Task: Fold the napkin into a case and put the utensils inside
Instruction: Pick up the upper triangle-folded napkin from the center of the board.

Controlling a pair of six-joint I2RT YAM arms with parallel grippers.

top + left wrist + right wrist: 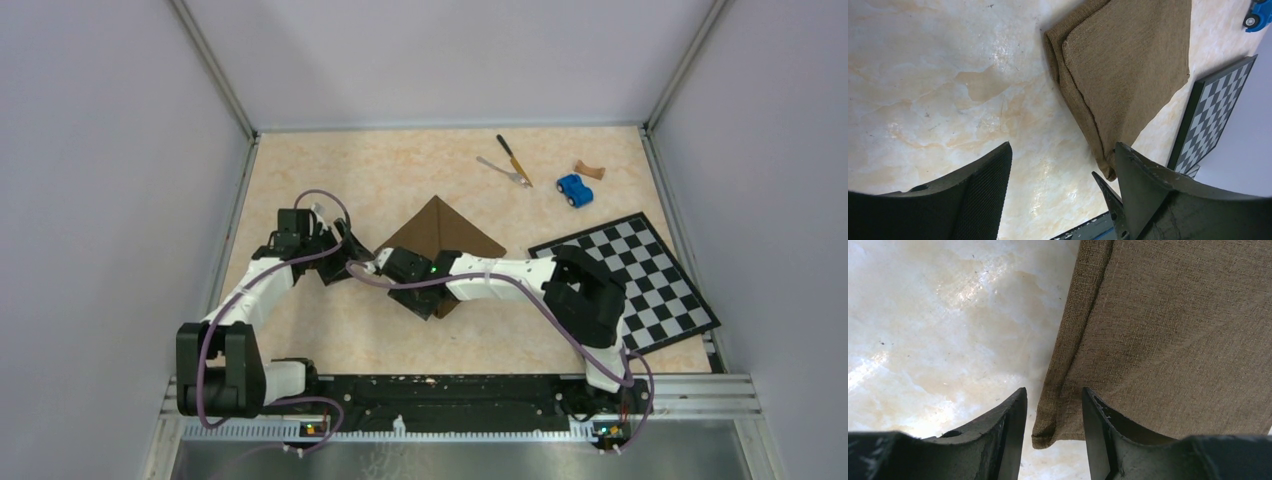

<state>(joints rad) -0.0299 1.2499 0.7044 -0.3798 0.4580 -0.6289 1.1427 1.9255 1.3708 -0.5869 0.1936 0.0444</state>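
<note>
Note the napkin (440, 232) folded double in the middle of the desk (350, 170), the knife (513, 158) and fork (503, 171) lying loose well beyond it, left fingers (983, 180) spread wide beside its edge, right fingers (1008, 425) parted astride its near corner.

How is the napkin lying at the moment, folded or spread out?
Folded: the napkin shows two stacked layers along its edge, a diamond from above.

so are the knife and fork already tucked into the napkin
No, the knife and fork lie on the bare table toward its far edge, well apart from the napkin.
</note>
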